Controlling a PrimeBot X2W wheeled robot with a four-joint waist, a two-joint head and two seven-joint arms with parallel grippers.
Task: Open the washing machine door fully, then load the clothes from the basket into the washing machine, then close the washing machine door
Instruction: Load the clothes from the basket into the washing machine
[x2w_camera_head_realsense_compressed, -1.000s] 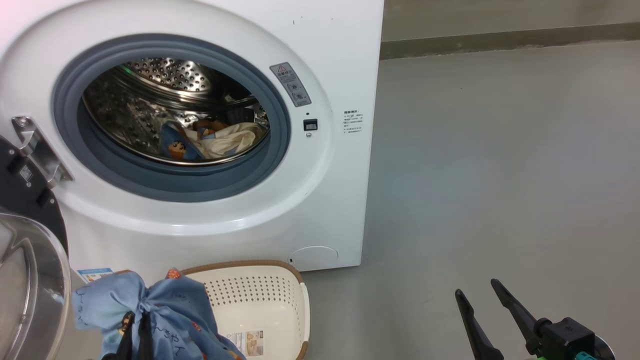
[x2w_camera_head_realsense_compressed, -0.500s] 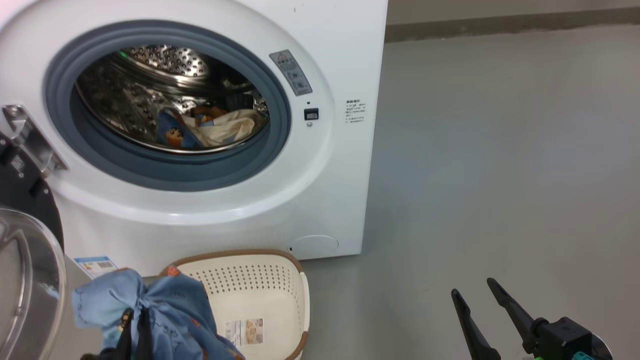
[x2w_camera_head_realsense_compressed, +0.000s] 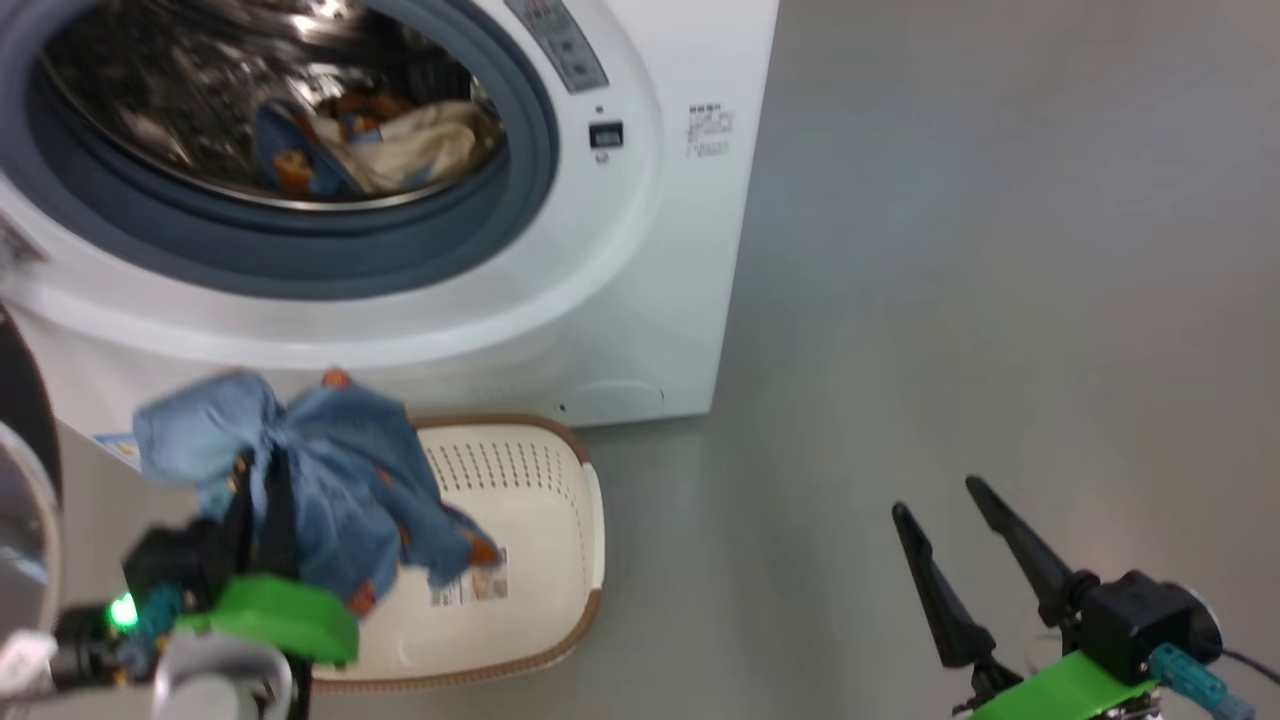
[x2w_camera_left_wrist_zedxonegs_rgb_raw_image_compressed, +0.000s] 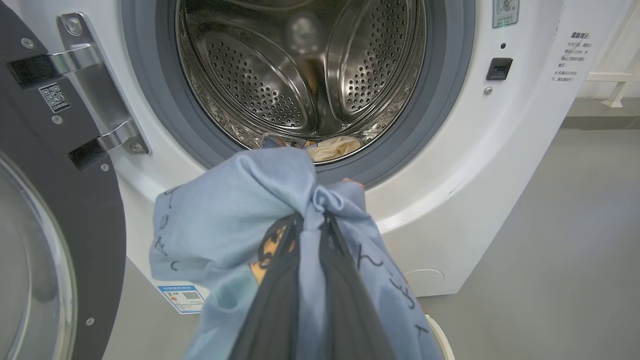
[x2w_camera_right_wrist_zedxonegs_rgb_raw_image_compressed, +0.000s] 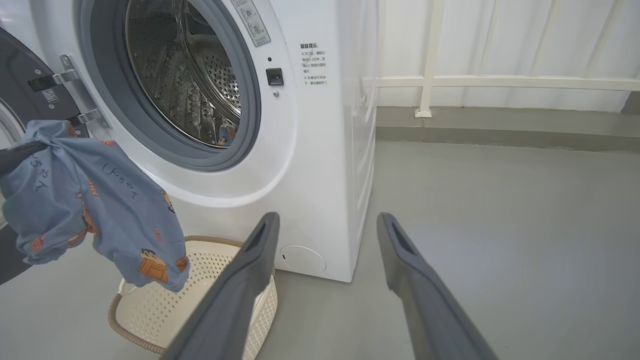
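The white washing machine (x2w_camera_head_realsense_compressed: 640, 250) stands with its drum exposed; its black washing machine door (x2w_camera_left_wrist_zedxonegs_rgb_raw_image_compressed: 50, 225) is swung wide to the left. My left gripper (x2w_camera_head_realsense_compressed: 265, 470) is shut on a blue printed garment (x2w_camera_left_wrist_zedxonegs_rgb_raw_image_compressed: 225, 225), one of the clothes, which hangs above the cream basket (x2w_camera_head_realsense_compressed: 540, 560) and just below the drum's mouth. A second blue and cream garment (x2w_camera_head_realsense_compressed: 370, 150) lies inside the drum. Low at the right, over the floor, my right gripper (x2w_camera_head_realsense_compressed: 937, 498) is open and holds nothing. The right wrist view shows the hanging garment (x2w_camera_right_wrist_zedxonegs_rgb_raw_image_compressed: 90, 200) over the basket (x2w_camera_right_wrist_zedxonegs_rgb_raw_image_compressed: 150, 310).
Bare grey floor (x2w_camera_head_realsense_compressed: 1000, 250) stretches to the right of the machine. A white railing (x2w_camera_right_wrist_zedxonegs_rgb_raw_image_compressed: 500, 82) runs along the wall behind it. The open door's glass bowl (x2w_camera_head_realsense_compressed: 25, 540) bulges close to my left arm.
The head camera has tipped downward, so the machine sits higher in the picture. My left gripper has moved the blue garment it already held toward the machine. The right gripper has stayed open.
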